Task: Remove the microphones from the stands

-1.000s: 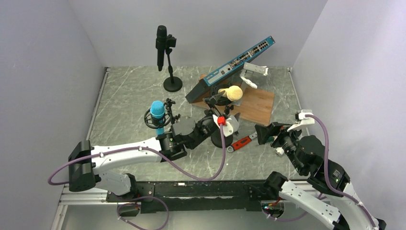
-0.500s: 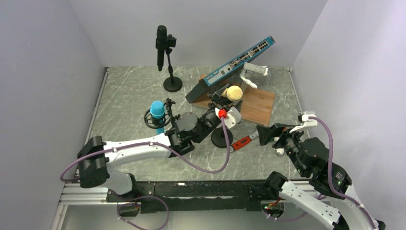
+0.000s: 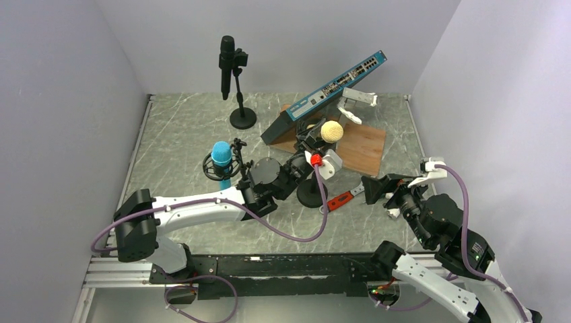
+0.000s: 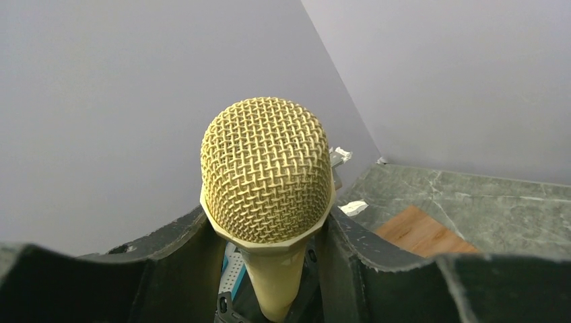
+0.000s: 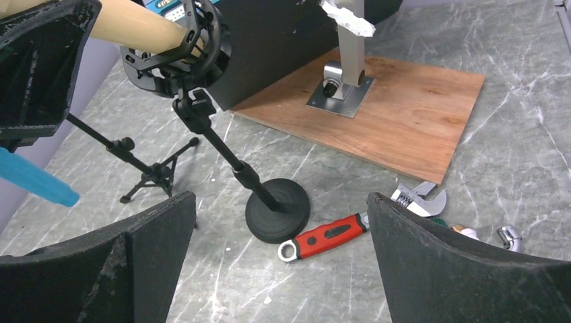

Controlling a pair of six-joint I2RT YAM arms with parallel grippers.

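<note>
The microphone (image 3: 330, 130) has a yellow mesh head and a yellow handle (image 5: 138, 25). It rests in a black shock mount (image 5: 176, 50) on a slanted black stand with a round base (image 3: 312, 195). My left gripper (image 3: 308, 145) is shut on the handle just below the head; in the left wrist view the head (image 4: 266, 168) fills the middle, with a finger pressed against each side of the handle (image 4: 276, 282). My right gripper (image 3: 377, 188) stands open near the table's right side, holding nothing, and looks at the stand base (image 5: 277, 210).
A red-handled wrench (image 3: 340, 200) lies beside the stand base. A blue network switch (image 3: 326, 91) leans over a wooden board (image 3: 363, 153) behind it. A blue microphone on a tripod (image 3: 221, 155) stands left; a black microphone on a stand (image 3: 227, 64) is at the back.
My left gripper moved in towards the yellow microphone and closed on its handle. The right arm shifted slightly and stayed open.
</note>
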